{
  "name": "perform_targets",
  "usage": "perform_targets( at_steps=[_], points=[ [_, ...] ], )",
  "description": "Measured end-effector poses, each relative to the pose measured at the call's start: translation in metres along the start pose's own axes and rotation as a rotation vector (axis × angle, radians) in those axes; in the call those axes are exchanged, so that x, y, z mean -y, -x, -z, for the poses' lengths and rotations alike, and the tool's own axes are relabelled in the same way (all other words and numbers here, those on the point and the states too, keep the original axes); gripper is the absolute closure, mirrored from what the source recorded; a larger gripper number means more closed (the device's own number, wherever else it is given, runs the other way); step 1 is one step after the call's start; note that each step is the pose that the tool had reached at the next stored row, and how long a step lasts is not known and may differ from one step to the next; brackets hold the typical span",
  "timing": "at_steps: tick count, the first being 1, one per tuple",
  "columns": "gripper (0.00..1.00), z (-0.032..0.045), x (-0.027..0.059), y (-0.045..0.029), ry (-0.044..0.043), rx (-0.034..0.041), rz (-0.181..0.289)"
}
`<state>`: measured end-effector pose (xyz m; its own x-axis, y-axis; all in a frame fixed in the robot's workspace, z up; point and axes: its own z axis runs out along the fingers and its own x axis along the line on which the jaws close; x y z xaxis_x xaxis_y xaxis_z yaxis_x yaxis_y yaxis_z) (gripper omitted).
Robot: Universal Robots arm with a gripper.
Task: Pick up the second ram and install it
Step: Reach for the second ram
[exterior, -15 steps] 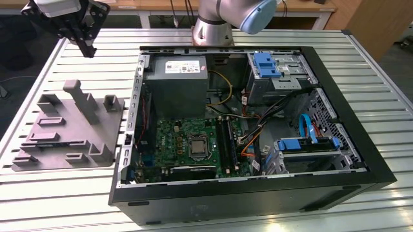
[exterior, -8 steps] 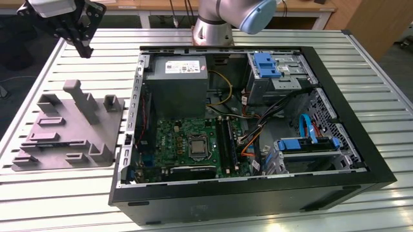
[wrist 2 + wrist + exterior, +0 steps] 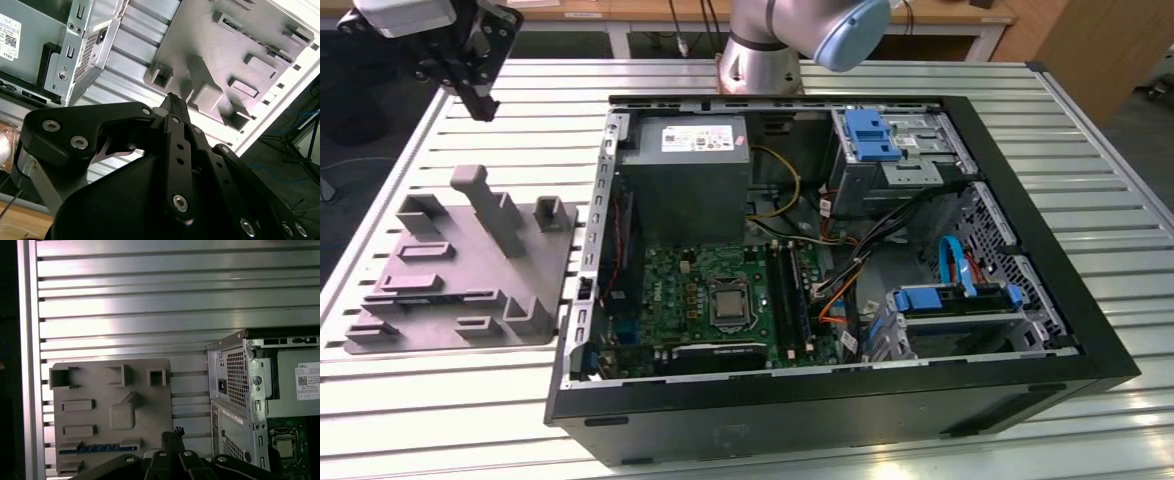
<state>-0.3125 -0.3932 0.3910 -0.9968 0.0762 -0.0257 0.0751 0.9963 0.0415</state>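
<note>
A: Black pincer (image 3: 486,108), tips pressed together on nothing in both wrist views, hangs over the slatted table (image 3: 400,400), beyond the grey fixture's (image 3: 550,265) far end.

B: And the second ram (image 3: 95,448)?

A: Slotted in that fixture, long axis across it, toward the fixture's other end. Its blue edge reads in the first wrist view; the exterior view adds the open computer case (image 3: 854,400).

A white label (image 3: 704,138) sits on top of the grey power-supply box (image 3: 683,190), at the far end of the open computer case (image 3: 827,410) on the exterior view's left. Its lines of print are too small to read there. In both wrist views the label shows a short logo word, fine print and a square code, and only the logo word reads clearly.
</note>
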Motion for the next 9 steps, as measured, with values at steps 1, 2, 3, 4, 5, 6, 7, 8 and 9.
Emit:
perform_targets(
  at_steps=[1,2,3,4,5,6,7,8,9],
  points=[
    [0.90,-0.0001,0.0001,-0.0015,0.0000,0.0001,0.000],
    [0.90,-0.0001,0.0002,-0.0029,0.0000,0.0002,0.000],
    [0.90,-0.0001,0.0003,-0.0042,0.0000,0.0001,0.000],
    [0.90,-0.0002,0.0004,-0.0053,0.0000,0.0001,0.000],
    [0.90,-0.0003,0.0005,-0.0067,0.0000,0.0002,0.000],
    [0.90,-0.0003,0.0006,-0.0079,0.0000,0.0002,0.000],
    [0.90,-0.0003,0.0007,-0.0089,0.0000,0.0001,0.000],
    [0.90,-0.0004,0.0008,-0.0099,0.0001,0.0002,0.000],
    [0.90,-0.0004,0.0008,-0.0108,0.0000,0.0002,0.000]
  ],
)
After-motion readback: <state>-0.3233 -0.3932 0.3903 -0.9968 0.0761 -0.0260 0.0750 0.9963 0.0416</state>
